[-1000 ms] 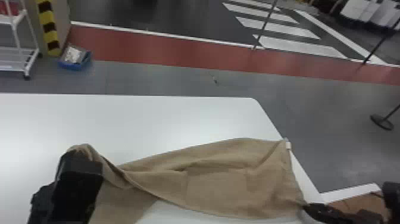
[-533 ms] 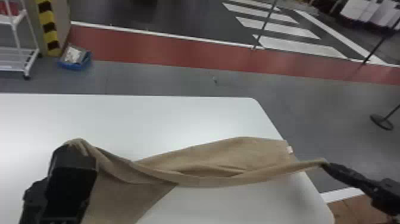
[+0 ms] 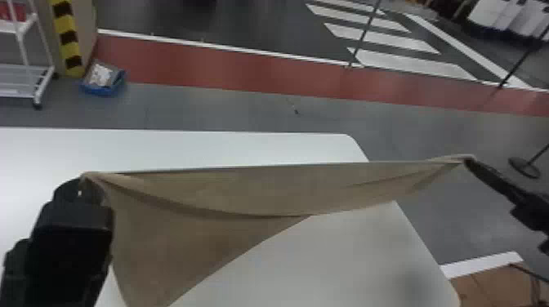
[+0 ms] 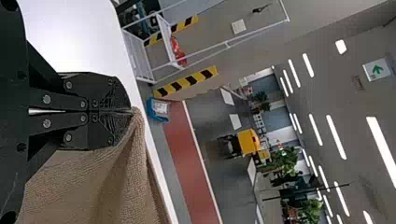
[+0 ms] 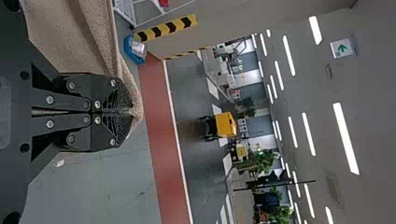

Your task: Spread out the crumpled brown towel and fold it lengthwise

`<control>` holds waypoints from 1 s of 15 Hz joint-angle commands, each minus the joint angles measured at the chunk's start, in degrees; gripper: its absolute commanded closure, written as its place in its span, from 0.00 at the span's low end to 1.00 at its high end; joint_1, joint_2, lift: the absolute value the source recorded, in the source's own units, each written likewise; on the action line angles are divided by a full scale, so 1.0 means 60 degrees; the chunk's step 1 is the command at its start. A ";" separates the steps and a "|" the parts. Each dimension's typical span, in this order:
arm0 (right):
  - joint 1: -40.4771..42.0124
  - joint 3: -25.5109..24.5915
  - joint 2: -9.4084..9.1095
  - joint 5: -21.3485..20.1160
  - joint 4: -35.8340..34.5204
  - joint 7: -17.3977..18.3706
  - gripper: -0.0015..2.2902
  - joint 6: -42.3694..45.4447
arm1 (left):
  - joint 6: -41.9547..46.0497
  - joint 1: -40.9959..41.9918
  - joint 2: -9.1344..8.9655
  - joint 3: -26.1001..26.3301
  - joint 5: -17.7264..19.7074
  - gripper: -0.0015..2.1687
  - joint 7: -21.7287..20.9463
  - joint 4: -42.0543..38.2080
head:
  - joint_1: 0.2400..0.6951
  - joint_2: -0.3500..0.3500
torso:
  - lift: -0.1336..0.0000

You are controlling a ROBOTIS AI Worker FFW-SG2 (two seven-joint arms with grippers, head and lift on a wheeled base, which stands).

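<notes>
The brown towel [image 3: 228, 192] hangs between both grippers over the white table [image 3: 318, 261]. The left gripper [image 3: 83, 183], at the head view's lower left, pinches one top end; the right gripper [image 3: 469, 161], at right, clamps the other. The bottom frame edge cuts off the towel's lower tip. Its top edge runs nearly straight above a long curved fold.

White table [image 3: 204, 147]; blue bin [image 3: 102, 88]; white rack [image 3: 22, 26]
</notes>
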State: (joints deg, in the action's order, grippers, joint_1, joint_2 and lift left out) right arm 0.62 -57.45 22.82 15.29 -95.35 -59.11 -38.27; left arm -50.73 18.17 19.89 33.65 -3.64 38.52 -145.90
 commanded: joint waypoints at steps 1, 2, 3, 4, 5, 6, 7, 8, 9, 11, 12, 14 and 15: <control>-0.0221 -0.0034 -0.0009 0.0103 -0.0149 0.0038 0.57 -0.0705 | -0.0123 0.0092 0.0156 0.0089 -0.0068 0.66 -0.0018 -0.0454 | 0.97 0.00 | 0.07; -0.0221 -0.0034 -0.0038 0.0161 -0.0295 0.0038 0.57 -0.0910 | -0.0123 0.0150 0.0215 0.0119 -0.0083 0.66 -0.0047 -0.0542 | 0.96 0.00 | 0.07; -0.0221 -0.0034 -0.0141 0.0176 -0.0427 0.0082 0.57 -0.1174 | -0.0123 0.0165 0.0229 0.0133 -0.0083 0.66 -0.0091 -0.0556 | 0.95 0.00 | 0.07; -0.0221 0.0083 -0.0214 0.0176 -0.0500 0.0243 0.57 -0.1379 | -0.0123 0.0106 0.0229 0.0104 -0.0083 0.66 -0.0179 -0.0498 | 0.95 0.00 | 0.07; -0.0221 0.0259 -0.0214 0.0249 -0.0500 0.0507 0.57 -0.1408 | -0.0153 -0.0084 0.0171 0.0016 0.0035 0.66 -0.0282 -0.0278 | 0.95 0.00 | 0.07; -0.0221 0.0625 -0.0214 0.0264 -0.0500 0.0829 0.57 -0.1349 | -0.0123 -0.0333 0.0141 -0.0057 0.0152 0.66 -0.0297 0.0015 | 0.95 0.00 | 0.07; -0.0309 0.0947 -0.0199 0.0264 -0.0471 0.1151 0.57 -0.1291 | -0.0123 -0.0641 0.0141 -0.0189 0.0342 0.66 -0.0370 0.0337 | 0.96 0.00 | 0.07; -0.0573 0.1152 -0.0199 0.0235 -0.0427 0.1356 0.57 -0.1291 | -0.0123 -0.0919 0.0097 -0.0438 0.0606 0.66 -0.0589 0.0630 | 0.97 0.00 | 0.07; -0.1012 0.1489 -0.0199 0.0088 -0.0295 0.1459 0.57 -0.1320 | -0.0123 -0.1300 0.0068 -0.0878 0.1119 0.66 -0.0751 0.0967 | 0.96 0.00 | 0.07; -0.1833 0.2236 -0.0082 -0.0132 0.0379 0.2030 0.57 -0.1262 | -0.0065 -0.2135 0.0053 -0.1874 0.2203 0.66 -0.1190 0.1802 | 0.94 0.00 | 0.07; -0.2243 0.2632 -0.0082 -0.0219 0.0701 0.2221 0.57 -0.1115 | -0.0006 -0.2648 0.0053 -0.2093 0.2291 0.66 -0.1454 0.2212 | 0.91 0.00 | 0.07; -0.3210 0.3540 -0.0082 -0.0425 0.1536 0.2616 0.57 -0.0939 | 0.0433 -0.3644 0.0053 -0.2621 0.2891 0.66 -0.1952 0.3194 | 0.83 0.00 | 0.07; -0.3634 0.4052 -0.0097 -0.0425 0.1917 0.2997 0.57 -0.0734 | 0.0697 -0.4274 0.0127 -0.2753 0.3272 0.66 -0.2201 0.3794 | 0.79 0.00 | 0.07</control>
State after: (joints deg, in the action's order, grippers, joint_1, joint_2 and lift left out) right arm -17.44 -37.23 22.31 13.03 -87.13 -42.43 -43.94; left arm -48.39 -2.57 20.26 18.68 12.95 26.05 -127.78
